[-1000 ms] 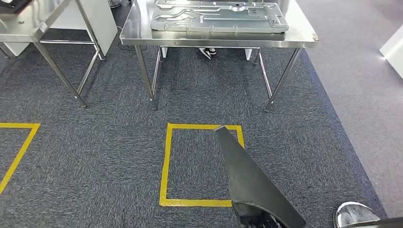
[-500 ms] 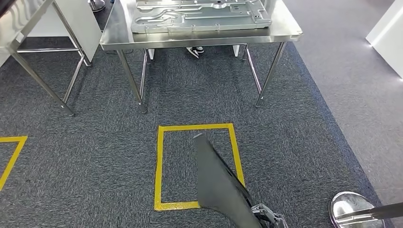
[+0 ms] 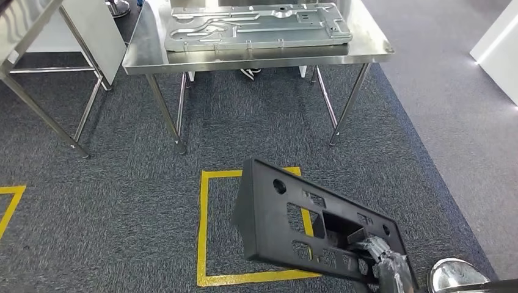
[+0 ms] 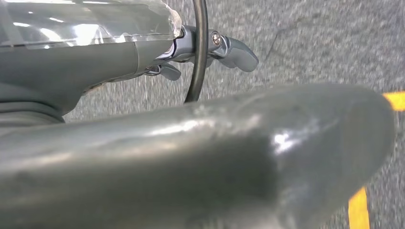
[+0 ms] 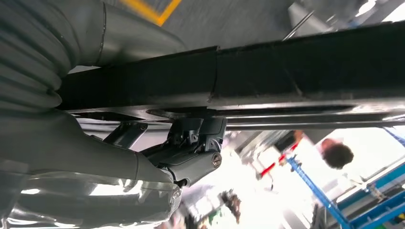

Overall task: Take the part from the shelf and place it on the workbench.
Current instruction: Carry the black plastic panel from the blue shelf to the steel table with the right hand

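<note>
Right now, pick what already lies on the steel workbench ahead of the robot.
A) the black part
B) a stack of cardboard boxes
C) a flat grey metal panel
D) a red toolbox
C: in the head view a flat grey metal panel lies on the workbench, while the black part is held by the right hand over the yellow floor square.

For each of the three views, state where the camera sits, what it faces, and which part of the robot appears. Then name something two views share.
Head view: high on the body, facing down at carpet, workbench and black part; right robot hand shows.
Left wrist view: behind the left robot hand, facing carpet.
Right wrist view: behind the right robot hand, facing the part's edge.
Shared: head and right wrist views both show the black part.
</note>
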You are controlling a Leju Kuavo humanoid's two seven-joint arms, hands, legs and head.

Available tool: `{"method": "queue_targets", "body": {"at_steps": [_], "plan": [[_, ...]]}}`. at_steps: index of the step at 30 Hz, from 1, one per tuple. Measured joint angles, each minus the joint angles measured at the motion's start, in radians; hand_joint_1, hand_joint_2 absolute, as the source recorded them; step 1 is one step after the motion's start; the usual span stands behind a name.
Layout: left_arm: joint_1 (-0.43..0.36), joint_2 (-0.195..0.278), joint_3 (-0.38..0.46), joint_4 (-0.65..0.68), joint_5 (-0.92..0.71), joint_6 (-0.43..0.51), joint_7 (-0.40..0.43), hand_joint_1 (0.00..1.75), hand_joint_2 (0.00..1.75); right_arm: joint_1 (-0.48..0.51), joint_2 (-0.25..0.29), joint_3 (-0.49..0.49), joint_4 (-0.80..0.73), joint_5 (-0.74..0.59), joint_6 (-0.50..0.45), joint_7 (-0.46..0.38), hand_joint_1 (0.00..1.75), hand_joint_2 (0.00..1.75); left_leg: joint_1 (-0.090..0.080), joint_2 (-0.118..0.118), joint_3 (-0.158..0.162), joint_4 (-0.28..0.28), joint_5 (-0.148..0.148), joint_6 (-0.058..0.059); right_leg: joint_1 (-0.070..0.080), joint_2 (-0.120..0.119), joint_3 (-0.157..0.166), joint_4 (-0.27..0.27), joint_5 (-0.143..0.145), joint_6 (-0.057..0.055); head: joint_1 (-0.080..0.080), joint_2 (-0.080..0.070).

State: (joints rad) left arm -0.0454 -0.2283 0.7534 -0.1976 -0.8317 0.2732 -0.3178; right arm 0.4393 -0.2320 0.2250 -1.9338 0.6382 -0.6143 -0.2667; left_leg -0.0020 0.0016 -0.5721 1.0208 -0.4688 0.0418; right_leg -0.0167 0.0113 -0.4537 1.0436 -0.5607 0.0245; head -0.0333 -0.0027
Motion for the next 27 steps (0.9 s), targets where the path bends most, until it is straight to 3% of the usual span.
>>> {"method": "queue_targets", "body": {"at_steps": [2, 4, 5, 6, 7, 9, 11, 14, 16, 19, 21, 22, 23, 25, 27], "plan": [[-0.001, 0.002, 0.0, 0.0, -0.007, -0.005, 0.0, 0.0, 0.0, -0.016, 0.005, -0.054, 0.0, 0.039, 0.019, 0.017, 1.75, 1.75, 0.004, -0.001, 0.025, -0.015, -0.007, 0.008, -0.003, -0.002, -0.065, 0.101, -0.018, 0.007, 0.0, 0.0], [-0.003, 0.002, 0.0, 0.0, -0.012, -0.006, 0.0, 0.0, 0.0, -0.028, 0.012, -0.102, 0.001, 0.077, 0.034, 0.031, 1.75, 1.75, 0.005, -0.002, 0.042, -0.018, -0.02, 0.01, -0.006, -0.004, -0.156, 0.206, -0.064, 0.014, 0.0, 0.0], [-0.003, 0.003, 0.0, 0.0, -0.016, -0.008, 0.0, 0.0, 0.0, -0.032, 0.017, -0.121, 0.002, 0.097, 0.042, 0.041, 1.75, 1.75, 0.005, -0.003, 0.052, -0.018, -0.029, 0.009, -0.008, -0.004, -0.191, 0.23, -0.076, 0.017, 0.0, 0.0], [-0.001, 0.003, 0.0, 0.0, -0.02, -0.01, 0.0, 0.0, 0.0, -0.038, 0.022, -0.138, 0.003, 0.123, 0.053, 0.055, 1.75, 1.75, 0.006, -0.004, 0.065, -0.018, -0.039, 0.007, -0.01, -0.005, -0.21, 0.224, -0.068, 0.02, 0.0, 0.0], [0.0, 0.004, 0.0, 0.0, -0.025, -0.013, 0.001, 0.0, 0.0, -0.046, 0.028, -0.152, 0.006, 0.15, 0.065, 0.071, 1.75, 1.75, 0.006, -0.005, 0.079, -0.018, -0.049, 0.004, -0.012, -0.006, -0.214, 0.193, -0.043, 0.022, 0.0, 0.0], [0.001, 0.005, -0.001, 0.0, -0.035, -0.02, 0.002, 0.0, 0.0, -0.068, 0.049, -0.188, 0.012, 0.207, 0.093, 0.107, 1.75, 1.75, 0.008, -0.005, 0.108, -0.017, -0.072, -0.005, -0.013, -0.01, -0.195, 0.078, 0.055, 0.022, 0.0, 0.0], [-0.002, 0.007, -0.002, 0.0, -0.043, -0.024, 0.003, 0.0, 0.0, -0.095, 0.079, -0.223, 0.021, 0.245, 0.12, 0.135, 1.75, 1.75, 0.007, -0.005, 0.123, -0.018, -0.092, -0.018, -0.008, -0.016, -0.18, 0.006, 0.107, 0.011, 0.001, 0.0], [-0.007, 0.011, -0.006, 0.0, -0.056, -0.03, 0.004, 0.0, 0.0, -0.136, 0.121, -0.252, 0.036, 0.29, 0.151, 0.165, 1.75, 1.75, 0.006, -0.004, 0.138, -0.007, -0.099, -0.04, -0.005, -0.014, -0.164, -0.004, 0.103, -0.016, 0.002, 0.0], [-0.009, 0.014, -0.008, 0.0, -0.061, -0.033, 0.004, 0.0, 0.0, -0.16, 0.136, -0.255, 0.044, 0.309, 0.161, 0.174, 1.75, 1.75, 0.008, -0.003, 0.122, 0.05, -0.106, -0.047, -0.006, -0.012, -0.141, -0.01, 0.091, -0.031, 0.002, 0.0], [-0.013, 0.016, -0.009, 0.0, -0.062, -0.035, 0.004, 0.0, 0.0, -0.187, 0.14, -0.254, 0.054, 0.32, 0.166, 0.181, 1.75, 1.75, 0.009, -0.003, 0.007, 0.224, -0.175, -0.053, -0.001, -0.012, -0.116, -0.013, 0.07, -0.045, 0.001, 0.0], [-0.009, 0.016, -0.009, 0.0, -0.063, -0.035, 0.004, 0.0, 0.0, -0.194, 0.14, -0.254, 0.06, 0.322, 0.166, 0.182, 1.75, 1.75, 0.009, -0.003, -0.056, 0.271, -0.204, -0.052, 0.006, -0.01, -0.096, -0.013, 0.052, -0.048, 0.001, 0.0], [-0.007, 0.017, -0.009, 0.0, -0.063, -0.035, 0.005, 0.0, 0.0, -0.195, 0.14, -0.254, 0.063, 0.322, 0.166, 0.183, 1.75, 1.75, 0.007, -0.003, -0.066, 0.246, -0.185, -0.048, 0.009, -0.009, -0.083, -0.013, 0.042, -0.049, 0.001, 0.0], [-0.005, 0.017, -0.009, 0.0, -0.063, -0.035, 0.005, 0.0, 0.0, -0.196, 0.14, -0.254, 0.065, 0.323, 0.166, 0.183, 1.75, 1.75, 0.004, -0.003, -0.065, 0.197, -0.144, -0.039, 0.013, -0.008, -0.068, -0.013, 0.031, -0.049, 0.001, 0.0], [-0.001, 0.021, -0.009, 0.0, -0.063, -0.035, 0.005, 0.0, 0.0, -0.2, 0.14, -0.254, 0.07, 0.323, 0.166, 0.183, 1.75, 1.75, -0.007, -0.006, -0.055, 0.094, -0.038, -0.014, 0.017, -0.007, -0.046, -0.016, 0.012, -0.048, 0.002, 0.0], [0.0, 0.025, -0.009, 0.0, -0.064, -0.035, 0.005, 0.0, 0.0, -0.205, 0.14, -0.253, 0.074, 0.323, 0.166, 0.184, 1.75, 1.75, -0.02, -0.01, -0.051, 0.045, 0.009, 0.003, 0.014, -0.005, -0.035, -0.019, 0.003, -0.039, 0.003, 0.0]]}}
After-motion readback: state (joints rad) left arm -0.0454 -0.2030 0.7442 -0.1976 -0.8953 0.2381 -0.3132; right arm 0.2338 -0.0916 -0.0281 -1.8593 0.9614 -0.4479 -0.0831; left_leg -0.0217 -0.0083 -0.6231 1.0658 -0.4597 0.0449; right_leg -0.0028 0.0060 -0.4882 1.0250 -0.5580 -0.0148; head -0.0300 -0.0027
